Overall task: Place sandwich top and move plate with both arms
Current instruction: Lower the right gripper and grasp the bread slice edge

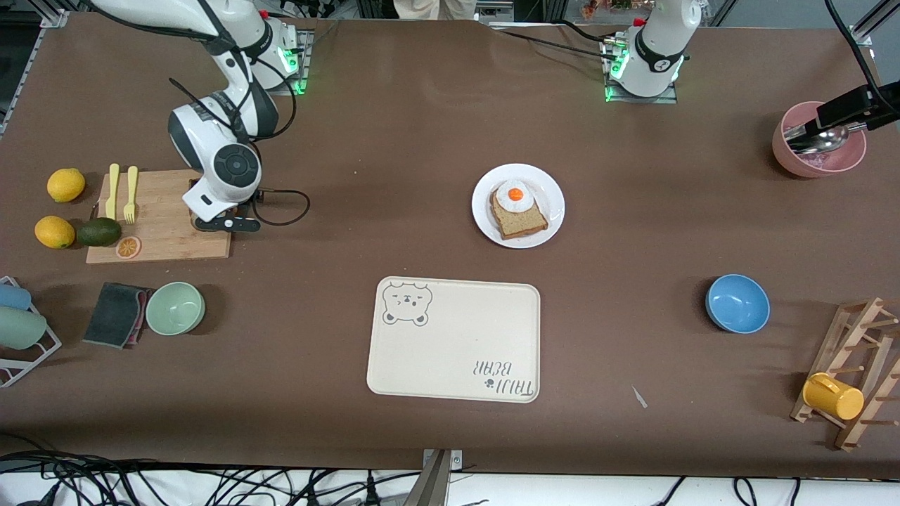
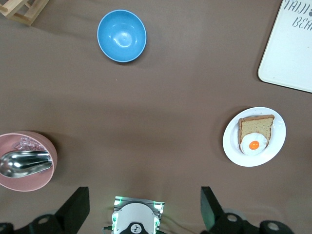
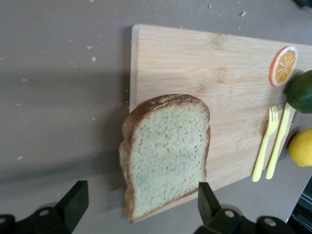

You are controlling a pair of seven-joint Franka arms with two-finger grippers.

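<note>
The sandwich top [image 3: 165, 151] lies flat on the wooden cutting board [image 3: 219, 73], one end overhanging the board's edge. My right gripper [image 3: 140, 190] hovers just above it, open, with one finger to each side of the slice. In the front view that gripper [image 1: 225, 223] covers the slice at the board's corner. The white plate [image 1: 550, 190] sits mid-table with a bread slice and fried egg [image 1: 517, 211] on it. It also shows in the left wrist view [image 2: 278, 141]. My left gripper [image 2: 144, 192] is open and empty, high over the table near its own base.
A cream bear tray [image 1: 457, 337] lies nearer the front camera than the plate. A blue bowl [image 1: 737, 302], a pink bowl with a spoon [image 1: 819, 144] and a wooden rack with a yellow mug [image 1: 833, 395] stand toward the left arm's end. Lemons, an avocado and yellow cutlery [image 1: 121, 191] are by the board.
</note>
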